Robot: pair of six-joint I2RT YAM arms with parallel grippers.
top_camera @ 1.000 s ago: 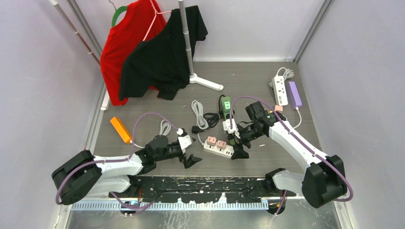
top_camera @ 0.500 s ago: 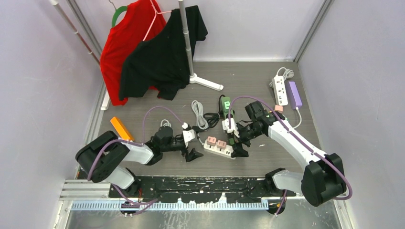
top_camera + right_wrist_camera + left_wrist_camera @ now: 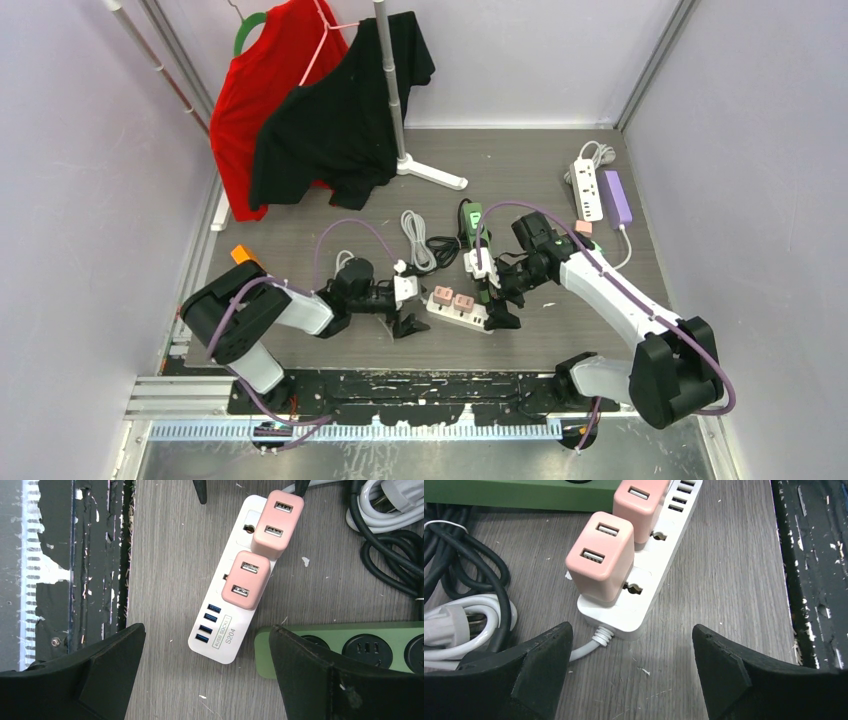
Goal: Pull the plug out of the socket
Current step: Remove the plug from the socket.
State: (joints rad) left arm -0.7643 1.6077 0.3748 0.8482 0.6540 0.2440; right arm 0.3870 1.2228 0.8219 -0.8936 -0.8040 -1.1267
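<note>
"Near the middle of the top view, is that white power strip [image 3: 458,310] the one to work on?" asks Mia

"Yes, it lies just ahead of both arms. In the left wrist view the nearer pink plug [image 3: 599,557] sits centre left and the second pink plug [image 3: 640,502] is at top centre behind it. I can't tell which of the two is meant," says Tom

"And the claws?"

"The left gripper [image 3: 629,647] is spread wide and empty, with a finger on either side of the strip's cord end and apart from it. The right gripper [image 3: 206,635] gapes too, holds nothing, and hangs over the USB end."

"Which way does it all point?"

"In the left wrist view the strip's long axis runs from lower centre to upper right, cord end lowest. Each plug stands up off the strip's face with its ports skyward, so the pull goes straight away from that face. The prongs are hidden, so how firmly they're seated is a guess."

"So how to do it well?"

"I'd have one claw pin a bare end of the strip flat. The other should close low on the plug's flat sides and draw along the prongs without twisting, or the light strip will likely lift with it"
</note>
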